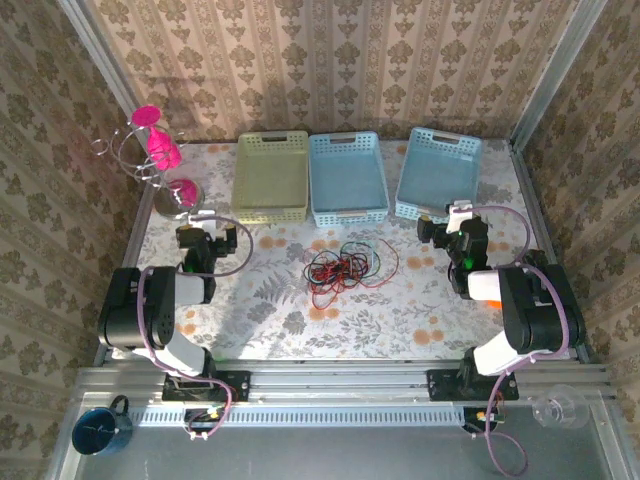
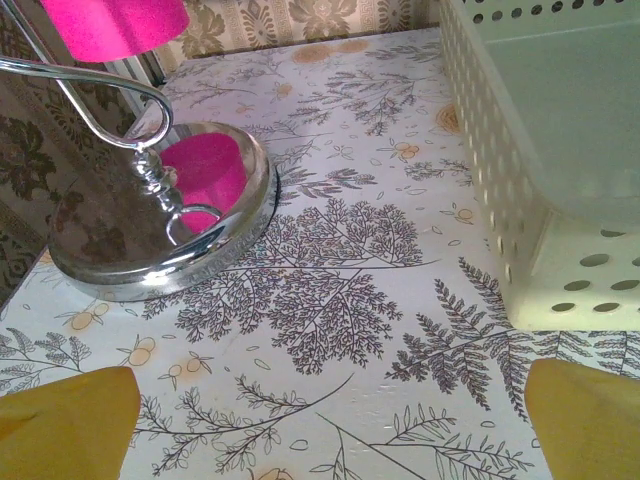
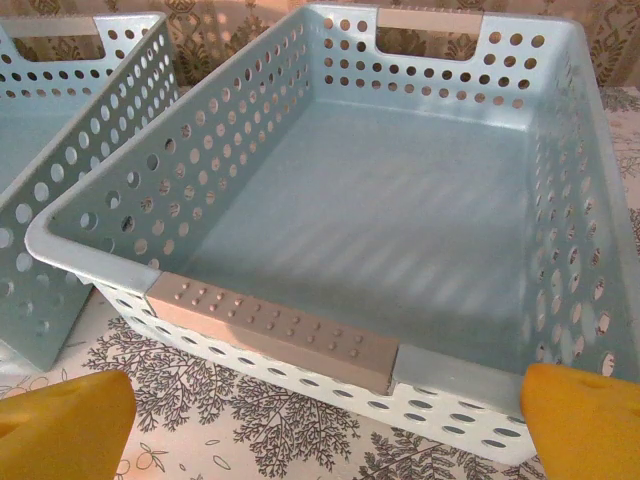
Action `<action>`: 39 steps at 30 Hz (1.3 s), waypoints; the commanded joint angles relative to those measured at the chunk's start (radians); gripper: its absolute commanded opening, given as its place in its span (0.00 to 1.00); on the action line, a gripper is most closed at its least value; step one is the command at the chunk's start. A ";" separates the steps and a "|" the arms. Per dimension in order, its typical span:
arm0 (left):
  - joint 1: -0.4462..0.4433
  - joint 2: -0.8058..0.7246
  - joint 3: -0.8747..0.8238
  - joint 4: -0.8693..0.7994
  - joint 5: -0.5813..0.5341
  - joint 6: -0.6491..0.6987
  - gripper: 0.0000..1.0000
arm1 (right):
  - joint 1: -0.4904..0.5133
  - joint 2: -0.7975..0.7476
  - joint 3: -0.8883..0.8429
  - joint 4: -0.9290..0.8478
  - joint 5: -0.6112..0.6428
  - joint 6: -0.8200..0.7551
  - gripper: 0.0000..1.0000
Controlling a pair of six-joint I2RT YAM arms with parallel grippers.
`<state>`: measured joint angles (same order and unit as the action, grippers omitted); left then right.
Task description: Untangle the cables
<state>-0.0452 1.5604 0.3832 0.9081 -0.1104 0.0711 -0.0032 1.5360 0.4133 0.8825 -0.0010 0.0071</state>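
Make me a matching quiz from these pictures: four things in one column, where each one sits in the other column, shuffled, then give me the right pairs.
Things
1. cables
2. pale yellow basket
3. chrome stand
4. blue mug

Places
A. far left corner of the table
B. middle of the table
C. off the table, at the near left
D. at the back, directly left of the middle blue basket

Pairs: 1-B, 2-D, 3-A, 4-C
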 commanded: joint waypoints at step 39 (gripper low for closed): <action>-0.007 -0.012 -0.003 0.016 0.045 0.013 1.00 | 0.003 -0.010 -0.005 -0.033 -0.014 0.014 1.00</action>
<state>-0.0460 1.5604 0.3828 0.9092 -0.0811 0.0719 -0.0029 1.5341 0.4133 0.8825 -0.0013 0.0071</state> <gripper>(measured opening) 0.999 0.999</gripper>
